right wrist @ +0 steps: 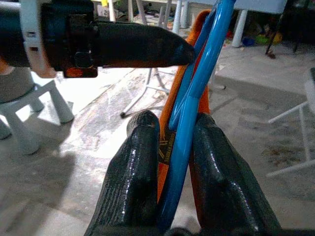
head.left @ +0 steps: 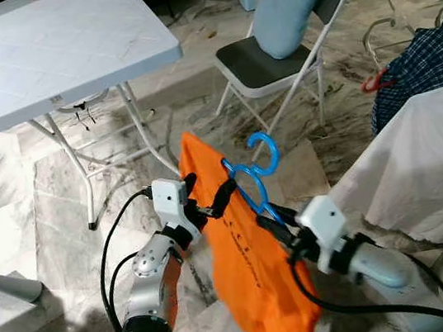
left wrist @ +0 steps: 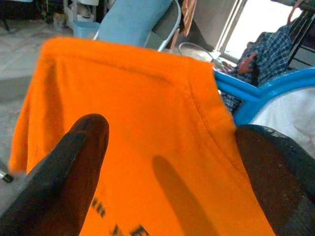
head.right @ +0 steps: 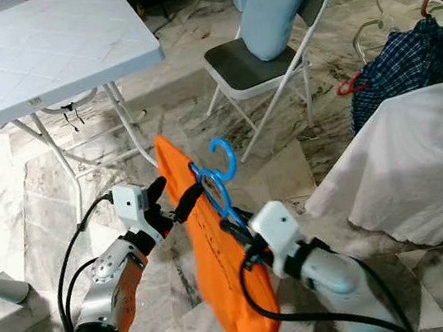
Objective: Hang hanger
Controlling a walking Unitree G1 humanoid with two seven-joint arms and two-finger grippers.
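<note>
Between the right gripper's (head.left: pixel 273 223) pinched jaws: a blue hanger (head.left: pixel 250 180) carrying an orange shirt (head.left: pixel 250 270). Left gripper (head.left: pixel 215 204) jaws spread wide across the shirt's shoulder.

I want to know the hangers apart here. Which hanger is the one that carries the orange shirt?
The blue hanger, pinched low down by the right gripper, carries the orange shirt. The red-hooked hanger lies apart, by the checked cloth at the right.
</note>
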